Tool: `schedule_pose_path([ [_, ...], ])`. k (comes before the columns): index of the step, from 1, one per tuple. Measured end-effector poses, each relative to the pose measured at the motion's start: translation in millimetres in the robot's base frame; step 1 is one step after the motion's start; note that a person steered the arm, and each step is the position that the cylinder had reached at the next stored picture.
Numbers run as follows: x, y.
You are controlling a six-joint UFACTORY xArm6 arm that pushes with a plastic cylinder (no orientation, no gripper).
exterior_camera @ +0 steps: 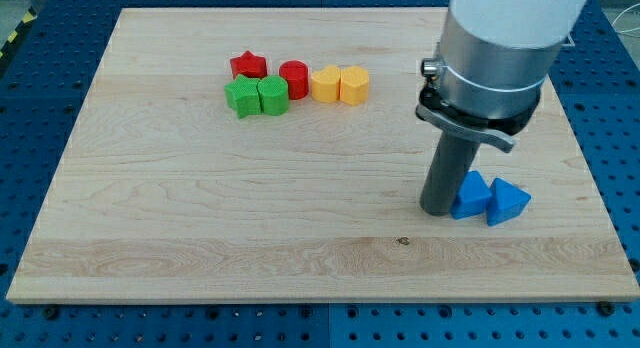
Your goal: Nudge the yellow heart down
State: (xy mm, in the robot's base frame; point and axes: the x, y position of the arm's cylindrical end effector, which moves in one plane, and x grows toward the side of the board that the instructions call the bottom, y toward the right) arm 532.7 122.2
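Two yellow blocks sit near the view's top centre: a yellow heart (354, 85) and, touching its right side, a yellow hexagon. My tip (437, 210) rests on the board at the view's right, far below and to the right of the yellow heart. It touches the left side of a blue cube.
A blue triangular block (508, 203) lies right of the blue cube. Left of the yellow blocks are a red cylinder (294, 79), a red star (248, 66), a green star (241, 95) and a green hexagon (273, 94). The wooden board (200, 208) ends at blue pegboard.
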Motion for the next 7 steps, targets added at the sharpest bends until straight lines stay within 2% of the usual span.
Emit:
schedule_pose_path([
  [1, 0.3, 13.9],
  [3, -7.6, -1.9],
  [5, -72.3, 13.7],
  [7, -158.3, 26.5],
])
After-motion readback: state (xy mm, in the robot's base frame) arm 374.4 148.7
